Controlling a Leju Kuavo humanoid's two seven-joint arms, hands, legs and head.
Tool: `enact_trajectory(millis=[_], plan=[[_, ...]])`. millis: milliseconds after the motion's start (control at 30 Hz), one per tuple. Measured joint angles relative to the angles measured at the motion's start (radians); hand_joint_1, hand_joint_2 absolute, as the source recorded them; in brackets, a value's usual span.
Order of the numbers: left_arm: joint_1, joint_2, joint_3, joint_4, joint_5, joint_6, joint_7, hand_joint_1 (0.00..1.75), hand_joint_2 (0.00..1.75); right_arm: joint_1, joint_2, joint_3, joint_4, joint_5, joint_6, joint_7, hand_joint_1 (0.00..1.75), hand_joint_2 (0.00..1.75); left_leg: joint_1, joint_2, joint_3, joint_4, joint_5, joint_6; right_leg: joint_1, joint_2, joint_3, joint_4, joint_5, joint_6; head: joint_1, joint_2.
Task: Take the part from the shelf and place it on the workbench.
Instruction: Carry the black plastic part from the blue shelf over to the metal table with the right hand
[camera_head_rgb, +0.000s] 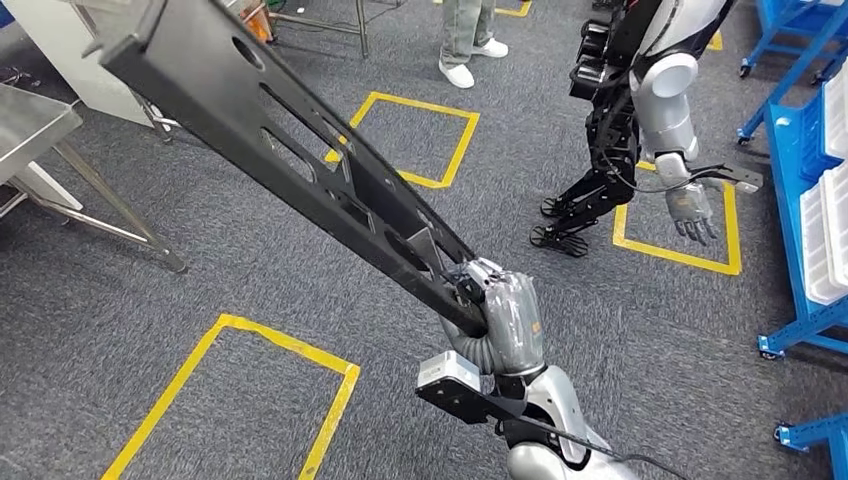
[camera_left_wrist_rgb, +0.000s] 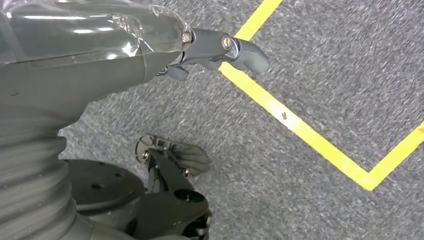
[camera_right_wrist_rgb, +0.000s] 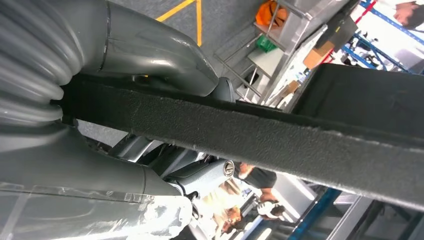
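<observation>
The part is a long black metal beam with holes and cut-outs. My right hand grips its near end, low and right of centre in the head view. The beam slants up and away to the far left, above the floor. In the right wrist view the beam's dark edge crosses the picture, with my right hand wrapped around it. My left hand hangs over the grey carpet with nothing in it, its fingers loosely extended.
A steel table stands at the far left, under the beam's far end. Another humanoid robot stands at the back right, and a person's legs are beyond it. Blue racks with white bins line the right side. Yellow floor squares mark the carpet.
</observation>
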Motion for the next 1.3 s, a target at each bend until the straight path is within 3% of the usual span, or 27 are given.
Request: enact_trajectory(millis=[67,100,133,200,233,267,300,367,400,467,533,600,700,733,767,833,900,967,1033,1067,1133,1167,1233,1267,1300], plan=[[0.0,0.0,0.0,0.0,0.0,0.0,0.0,0.0,1.75,-0.002,0.0,0.0,0.0,-0.002,0.0,0.0,1.75,1.75,-0.001,0.02,-0.006,0.022,-0.016,-0.011,-0.001,-0.015,0.006,-0.007,0.003,-0.01,-0.003,0.0],[-0.001,0.001,0.0,0.0,0.0,0.0,0.0,0.0,1.75,-0.003,0.0,0.0,0.0,-0.003,0.0,0.0,1.75,1.75,0.0,0.036,-0.021,0.059,-0.037,-0.017,-0.003,-0.024,0.009,-0.01,0.003,-0.014,-0.005,0.0],[-0.002,0.0,0.0,0.0,0.001,0.0,0.0,0.0,1.75,-0.005,0.0,0.0,0.0,-0.005,0.0,0.0,1.75,1.75,0.002,0.054,-0.046,0.114,-0.065,-0.023,-0.002,-0.034,0.012,-0.011,0.002,-0.017,-0.007,0.0],[-0.001,0.0,0.0,0.0,0.002,0.0,0.0,0.0,1.75,-0.006,0.0,0.001,0.0,-0.011,0.0,0.0,1.75,1.75,0.008,0.068,-0.11,0.238,-0.115,-0.032,0.0,-0.054,0.014,-0.011,-0.002,-0.021,-0.009,0.0],[0.0,0.0,0.0,0.0,0.002,0.0,0.001,0.0,1.75,-0.006,0.0,0.001,0.001,-0.013,0.0,0.0,1.75,1.75,0.011,0.069,-0.129,0.271,-0.12,-0.034,0.0,-0.064,0.015,-0.011,-0.003,-0.021,-0.009,0.0],[0.001,0.0,0.0,0.0,0.003,0.0,0.001,0.0,1.75,-0.007,0.0,0.002,0.002,-0.014,0.0,0.0,1.75,1.75,0.014,0.071,-0.129,0.267,-0.106,-0.035,0.0,-0.073,0.017,-0.011,-0.005,-0.02,-0.009,0.0],[0.002,0.001,0.0,0.0,0.004,0.0,0.001,0.0,1.75,-0.009,0.0,0.004,0.002,-0.015,0.0,0.001,1.75,1.75,0.015,0.077,-0.11,0.224,-0.076,-0.034,0.0,-0.082,0.02,-0.011,-0.008,-0.019,-0.009,0.0],[0.002,0.001,0.0,0.0,0.006,0.0,0.0,0.0,1.75,-0.014,0.0,0.007,0.003,-0.015,0.0,0.002,1.75,1.75,0.013,0.107,-0.044,0.087,-0.012,-0.027,0.002,-0.099,0.028,-0.011,-0.014,-0.012,-0.009,0.0],[0.002,0.001,0.0,0.0,0.007,0.0,0.0,0.0,1.75,-0.016,0.0,0.008,0.003,-0.015,0.0,0.002,1.75,1.75,0.009,0.121,-0.021,0.034,0.006,-0.023,0.003,-0.106,0.032,-0.011,-0.018,-0.008,-0.008,0.0],[0.002,0.001,0.0,0.0,0.008,0.0,0.0,0.0,1.75,-0.018,0.0,0.009,0.003,-0.014,0.0,0.003,1.75,1.75,-0.001,0.129,-0.01,0.001,0.009,-0.013,0.003,-0.119,0.037,-0.014,-0.022,0.001,-0.008,0.0],[0.003,0.001,0.0,0.0,0.009,0.0,-0.001,0.0,1.75,-0.019,0.001,0.01,0.003,-0.013,0.0,0.003,1.75,1.75,-0.002,0.11,-0.008,-0.009,0.013,-0.002,0.0,-0.131,0.044,-0.017,-0.027,0.012,-0.008,0.0],[0.004,0.001,0.0,0.0,0.01,0.001,-0.001,0.0,1.75,-0.02,0.0,0.011,0.004,-0.012,0.0,0.004,1.75,1.75,0.002,0.092,0.004,-0.026,0.019,0.012,-0.003,-0.106,0.037,0.016,-0.052,0.018,-0.007,0.0],[0.001,0.001,0.0,0.0,0.01,0.001,-0.002,0.0,1.75,-0.02,0.0,0.012,0.006,-0.012,0.0,0.004,1.75,1.75,0.002,0.065,0.012,-0.033,0.021,0.023,-0.003,-0.05,-0.046,0.181,-0.127,0.015,0.0,0.0],[0.001,0.001,0.0,0.0,0.01,0.001,-0.002,0.0,1.75,-0.019,0.0,0.013,0.007,-0.012,0.0,0.004,1.75,1.75,0.001,0.053,0.012,-0.032,0.02,0.024,-0.002,-0.045,-0.072,0.222,-0.134,0.014,0.002,0.0],[0.001,0.001,0.001,0.0,0.01,0.001,-0.002,0.0,1.75,-0.018,0.0,0.013,0.009,-0.012,0.0,0.004,1.75,1.75,0.0,0.04,0.013,-0.031,0.019,0.025,-0.002,-0.041,-0.084,0.232,-0.122,0.013,0.003,0.0],[0.001,0.001,0.001,0.0,0.01,0.001,-0.002,0.0,1.75,-0.017,0.0,0.015,0.013,-0.012,0.0,0.004,1.75,1.75,0.0,0.013,0.015,-0.024,0.014,0.023,-0.002,-0.029,-0.059,0.15,-0.052,0.009,0.004,0.0],[0.002,0.001,0.001,0.0,0.011,0.001,-0.002,0.0,1.75,-0.018,0.0,0.016,0.016,-0.011,0.0,0.004,1.75,1.75,0.001,-0.01,0.01,-0.01,0.006,0.016,-0.006,0.014,-0.017,0.042,-0.002,0.008,0.004,0.0],[0.002,0.001,0.001,0.0,0.011,0.001,-0.002,0.0,1.75,-0.018,0.0,0.017,0.016,-0.01,0.0,0.004,1.75,1.75,0.005,-0.03,0.001,-0.001,0.002,0.005,-0.006,0.042,-0.003,0.003,0.002,0.008,0.003,0.0],[0.002,0.002,0.001,0.0,0.012,0.001,-0.002,0.0,1.75,-0.016,0.0,0.017,0.017,-0.008,0.0,0.004,1.75,1.75,0.01,-0.049,-0.003,0.0,0.001,-0.006,-0.002,0.026,0.001,-0.003,0.003,0.002,0.003,0.0],[0.002,0.002,0.001,0.0,0.013,0.001,-0.002,0.0,1.75,-0.017,0.0,0.017,0.017,-0.008,0.0,0.004,1.75,1.75,0.009,-0.041,-0.004,0.006,-0.004,-0.011,-0.003,0.014,0.005,-0.006,0.003,-0.002,0.003,0.0],[0.002,0.002,0.001,0.0,0.014,0.001,-0.003,0.0,1.75,-0.019,0.0,0.017,0.017,-0.007,0.0,0.003,1.75,1.75,0.005,0.007,-0.029,0.067,-0.038,-0.022,-0.005,-0.013,0.015,-0.014,0.003,-0.011,-0.003,0.0],[0.002,0.002,0.001,0.0,0.015,0.002,-0.003,0.0,1.75,-0.02,0.001,0.017,0.017,-0.006,0.0,0.003,1.75,1.75,0.005,0.039,-0.056,0.125,-0.065,-0.027,-0.003,-0.028,0.02,-0.014,0.001,-0.014,-0.007,0.0],[0.003,0.002,0.001,0.0,0.017,0.002,-0.004,0.0,1.75,-0.02,0.001,0.017,0.017,-0.005,0.0,0.003,1.75,1.75,0.009,0.066,-0.121,0.245,-0.107,-0.033,0.001,-0.058,0.024,-0.014,-0.005,-0.018,-0.01,0.0],[0.003,0.002,0.0,0.0,0.017,0.002,-0.004,0.0,1.75,-0.02,0.001,0.017,0.017,-0.004,0.0,0.003,1.75,1.75,0.011,0.071,-0.137,0.27,-0.107,-0.034,0.002,-0.072,0.026,-0.014,-0.008,-0.019,-0.01,0.0],[0.004,0.002,0.0,0.0,0.017,0.002,-0.005,0.0,1.75,-0.02,0.001,0.017,0.017,-0.002,0.0,0.003,1.75,1.75,0.011,0.074,-0.134,0.258,-0.088,-0.032,0.003,-0.085,0.029,-0.014,-0.011,-0.018,-0.01,0.0]])
